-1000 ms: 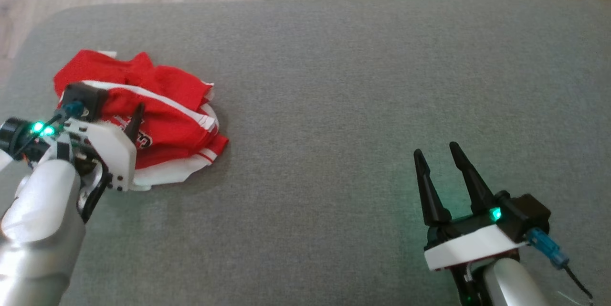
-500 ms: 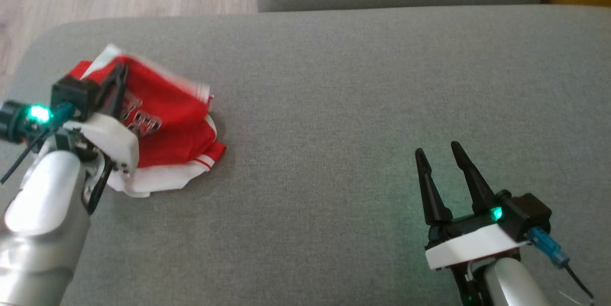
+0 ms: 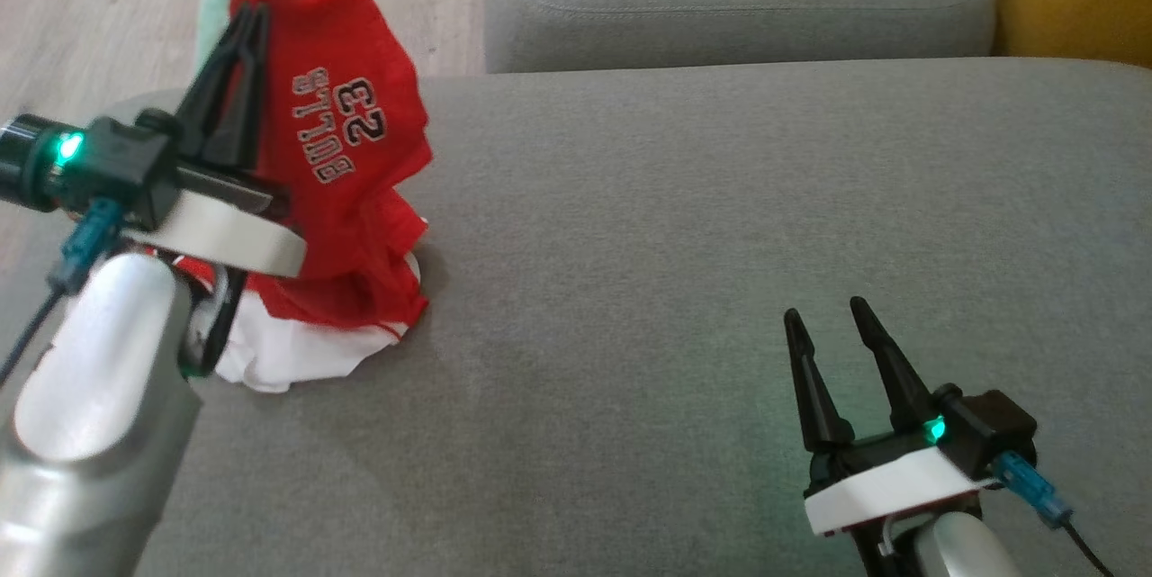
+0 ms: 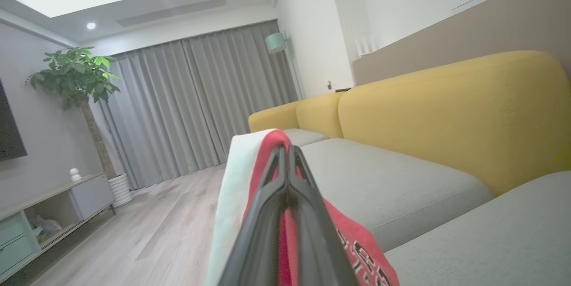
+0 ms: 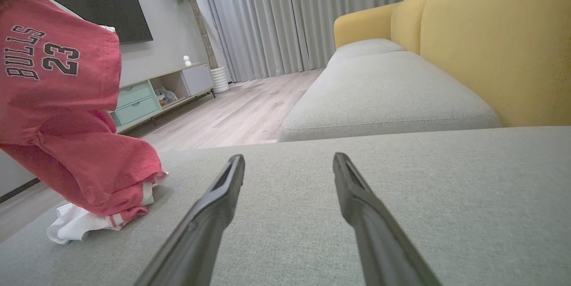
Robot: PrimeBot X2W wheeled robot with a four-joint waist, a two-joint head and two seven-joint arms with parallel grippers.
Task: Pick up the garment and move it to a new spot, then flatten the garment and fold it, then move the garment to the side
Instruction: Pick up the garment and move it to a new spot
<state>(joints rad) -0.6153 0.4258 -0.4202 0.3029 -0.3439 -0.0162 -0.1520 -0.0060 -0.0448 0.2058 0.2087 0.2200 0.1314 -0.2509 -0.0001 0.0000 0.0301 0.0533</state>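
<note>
The garment is a red and white jersey printed "BULLS 23". It hangs lifted at the left of the grey sofa cushion, its white lower hem still resting on the cushion. My left gripper is shut on the jersey's top edge, fingers pointing up and away. The left wrist view shows the closed fingers pinching red and white cloth. My right gripper stands open low at the right, empty, well apart from the jersey. In the right wrist view the garment hangs at the far left beyond the spread fingers.
A second grey cushion lies beyond the one I work on. Yellow sofa backs rise on the right. Wooden floor lies past the cushion's left edge, with a cabinet, plant and curtains farther off.
My left gripper closed on the jersey and lifted it up off the cushion, so it now hangs. The head camera tilted slightly. The right gripper stayed put.
</note>
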